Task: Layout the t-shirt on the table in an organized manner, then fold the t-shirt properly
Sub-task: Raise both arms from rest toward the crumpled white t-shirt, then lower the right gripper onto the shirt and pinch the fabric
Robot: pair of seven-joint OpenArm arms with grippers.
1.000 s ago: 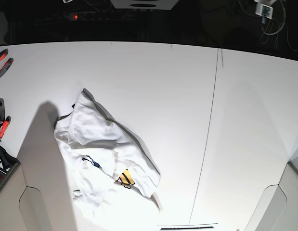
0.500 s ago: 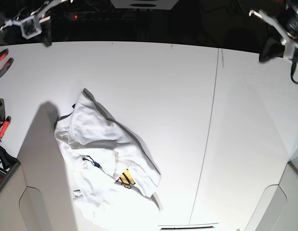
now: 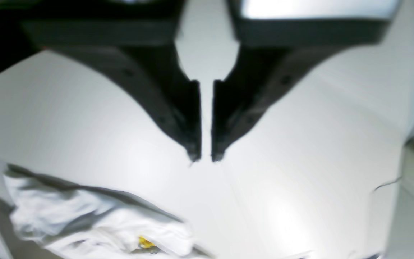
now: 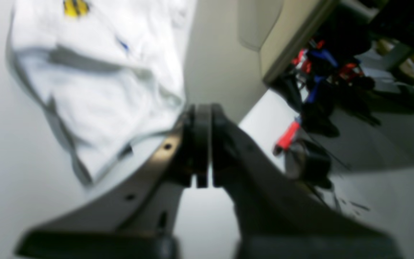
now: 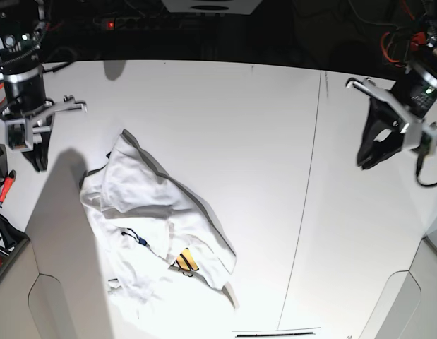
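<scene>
The white t-shirt lies crumpled on the left half of the table, with a bit of yellow print showing. It also appears as the t-shirt low in the left wrist view and the t-shirt in the right wrist view. My left gripper hangs above the table's right side, far from the cloth. In its own camera the left gripper is open by a narrow gap, with nothing in it. My right gripper hovers just left of the shirt's top corner. The right gripper is shut and holds nothing.
A thin dark seam crosses the table right of the middle. Red-handled tools and clutter sit off the left edge. Beige base panels fill the near left corner, and another panel the near right.
Both arms have come down from the top edge of the base view toward the table. The left gripper's jaws have parted slightly from shut. The t-shirt has not moved.
</scene>
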